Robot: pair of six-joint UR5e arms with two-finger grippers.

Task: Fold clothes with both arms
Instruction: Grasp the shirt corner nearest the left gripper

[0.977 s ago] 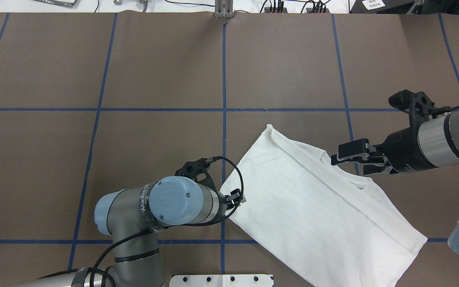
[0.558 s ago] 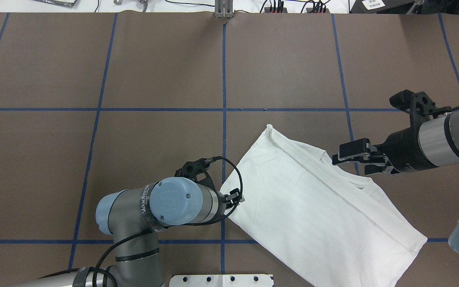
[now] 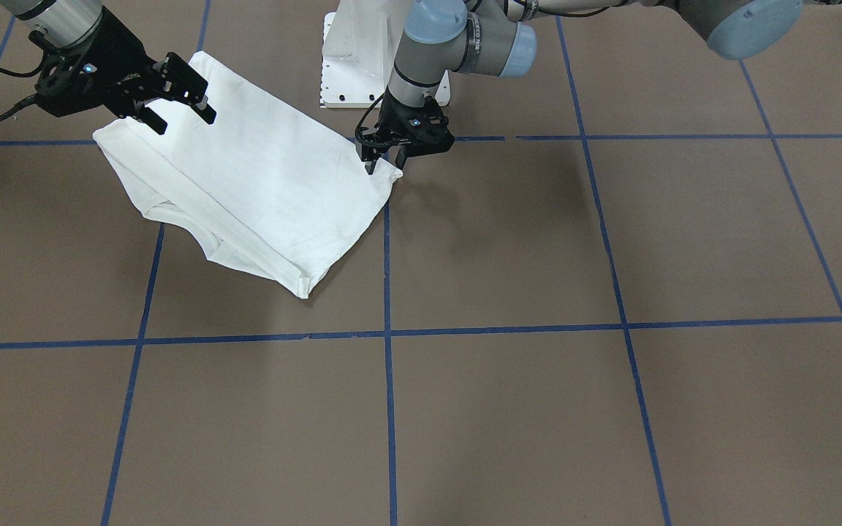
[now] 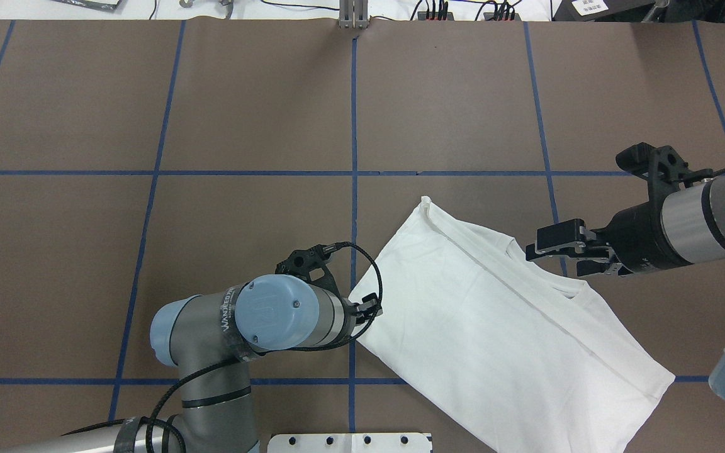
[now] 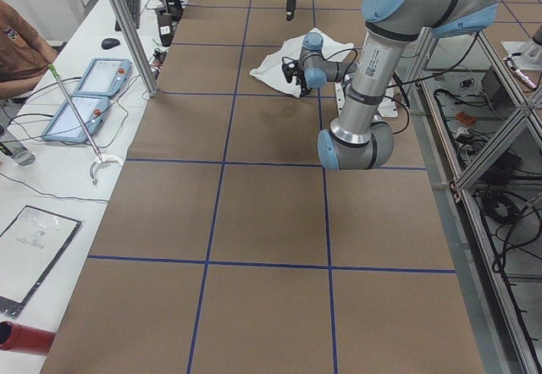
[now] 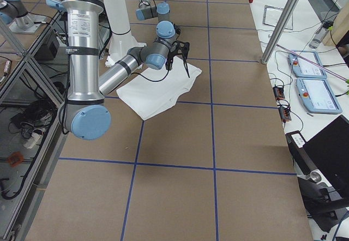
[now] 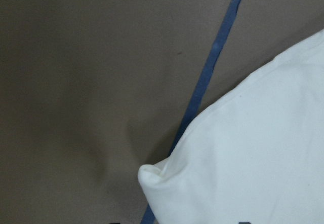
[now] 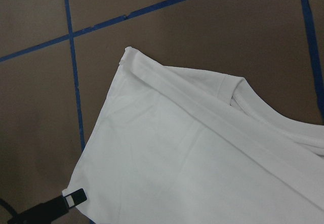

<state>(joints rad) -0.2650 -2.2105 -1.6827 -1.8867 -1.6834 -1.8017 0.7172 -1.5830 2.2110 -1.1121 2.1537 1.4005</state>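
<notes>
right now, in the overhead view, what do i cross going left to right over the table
left arm → white T-shirt → right arm

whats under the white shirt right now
The shirt lies on the brown table, and blue tape lines run under it. Anything else beneath the cloth is covered.
</notes>
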